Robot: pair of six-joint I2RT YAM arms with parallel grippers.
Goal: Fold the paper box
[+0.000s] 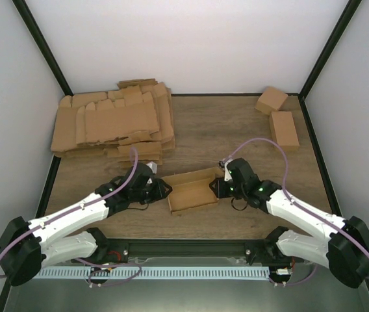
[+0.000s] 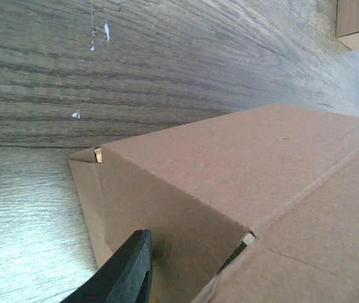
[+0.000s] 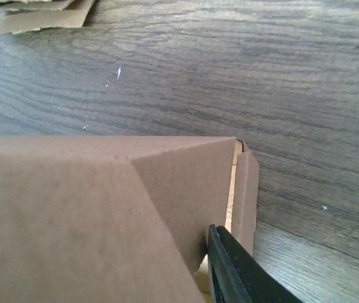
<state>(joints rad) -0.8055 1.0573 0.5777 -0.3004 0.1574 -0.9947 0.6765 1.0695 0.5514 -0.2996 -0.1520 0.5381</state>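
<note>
The paper box [image 1: 191,190] lies as a shallow open brown tray on the wooden table between both arms. My left gripper [image 1: 161,189] is at its left end. In the left wrist view one black finger [image 2: 126,271] presses the outside of the box's end wall [image 2: 167,214]; the other finger is hidden behind the cardboard. My right gripper [image 1: 216,188] is at the box's right end. In the right wrist view its one visible finger [image 3: 233,271] sits between the end wall [image 3: 186,189] and a loose side flap [image 3: 246,196]. Both grippers are part open at an end wall.
A big pile of flat cardboard blanks [image 1: 116,123] fills the back left; its edge shows as blanks [image 3: 40,16] in the right wrist view. Two folded boxes [image 1: 271,99] [image 1: 284,129] stand at the back right. Black frame posts and white walls bound the table.
</note>
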